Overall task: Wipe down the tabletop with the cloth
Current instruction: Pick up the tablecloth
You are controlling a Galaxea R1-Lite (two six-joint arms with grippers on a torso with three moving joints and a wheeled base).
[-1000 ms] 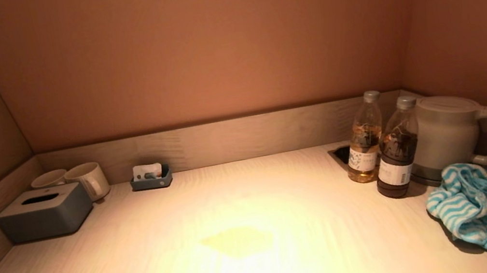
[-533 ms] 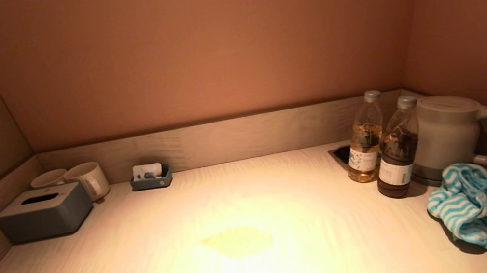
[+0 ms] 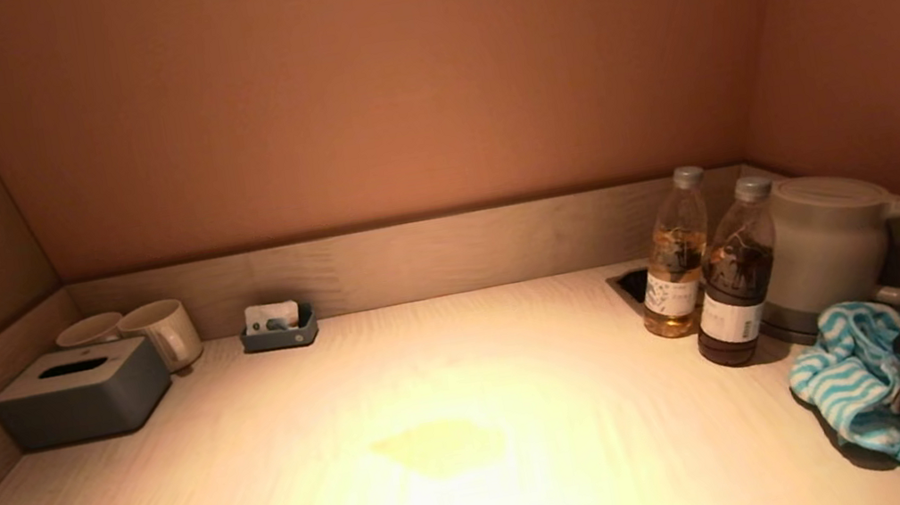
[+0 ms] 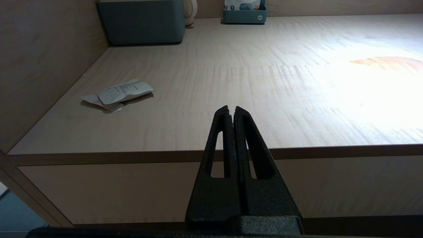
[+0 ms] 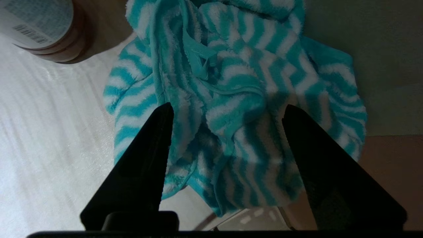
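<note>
Two grippers | right gripper (image 5: pixel 226 110) wide open above cloth (image 5: pixel 238 99) | left gripper (image 4: pixel 231 110) closed, empty, wrist view only

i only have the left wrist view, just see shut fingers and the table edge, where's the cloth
Observer: The cloth lies crumpled at the table's right front corner, in front of the kettle.
Operator: is the right arm on it
Observer: The right gripper hangs over the cloth with its jaws open wide, one finger to each side of the bunched middle.
Operator: anything close to knock over
Observer: Yes, a dark bottle stands just left of the cloth, with a lighter bottle behind it.
Operator: what needs wiping
Observer: A yellowish spill sits mid-table, well left of the cloth.
</note>
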